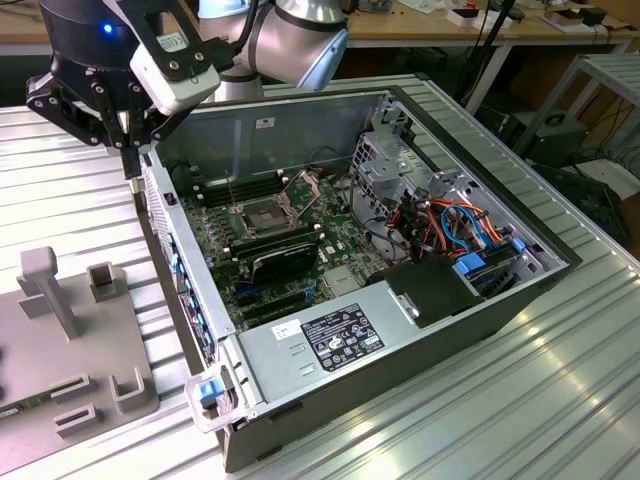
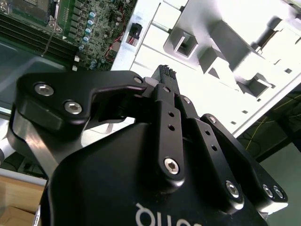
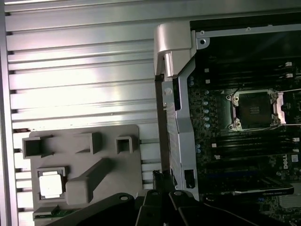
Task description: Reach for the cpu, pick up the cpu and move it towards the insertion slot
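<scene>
The cpu [image 3: 51,183], a small pale silvery square, lies in a recess at one corner of a grey fixture plate [image 3: 110,153]. The insertion slot [image 1: 262,218] is a metal-framed socket with a dark centre on the motherboard inside the open computer case; its thin bracket stands raised. In the first wrist view the slot [image 3: 254,110] also shows. My black gripper [image 1: 129,170] hangs above the table just outside the case's wall, on the exterior view's left. Its fingers [image 2: 163,74] are shut together with nothing between them. It is apart from both the cpu and the slot.
The open case [image 1: 430,330] holds memory slots, a black expansion card [image 1: 285,262], a drive cage and cable bundles [image 1: 455,225]. The grey fixture plate [image 1: 70,330] carries upright pegs and blocks. The table is ribbed metal [image 1: 560,400].
</scene>
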You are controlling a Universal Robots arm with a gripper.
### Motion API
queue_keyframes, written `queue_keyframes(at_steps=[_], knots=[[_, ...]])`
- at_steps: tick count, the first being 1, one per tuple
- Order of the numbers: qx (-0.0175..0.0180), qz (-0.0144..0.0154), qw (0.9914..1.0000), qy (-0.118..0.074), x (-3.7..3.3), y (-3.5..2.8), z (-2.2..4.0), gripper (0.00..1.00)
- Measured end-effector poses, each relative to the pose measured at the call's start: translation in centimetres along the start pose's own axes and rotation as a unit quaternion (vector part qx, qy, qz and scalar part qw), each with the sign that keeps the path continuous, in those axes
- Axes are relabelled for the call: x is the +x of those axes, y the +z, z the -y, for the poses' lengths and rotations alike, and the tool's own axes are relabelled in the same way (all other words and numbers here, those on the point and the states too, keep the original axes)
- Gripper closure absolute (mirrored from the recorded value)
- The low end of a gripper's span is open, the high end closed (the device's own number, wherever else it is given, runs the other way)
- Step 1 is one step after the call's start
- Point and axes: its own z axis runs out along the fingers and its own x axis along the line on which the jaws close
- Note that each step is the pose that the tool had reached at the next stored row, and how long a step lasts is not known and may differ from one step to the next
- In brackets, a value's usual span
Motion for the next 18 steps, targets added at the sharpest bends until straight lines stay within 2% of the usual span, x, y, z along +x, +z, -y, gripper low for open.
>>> queue_keyframes(at_steps=[18], knots=[[0.0001, -0.0020, 1.00000, 0.000, 1.37, 0.11, 0.11, 0.89]])
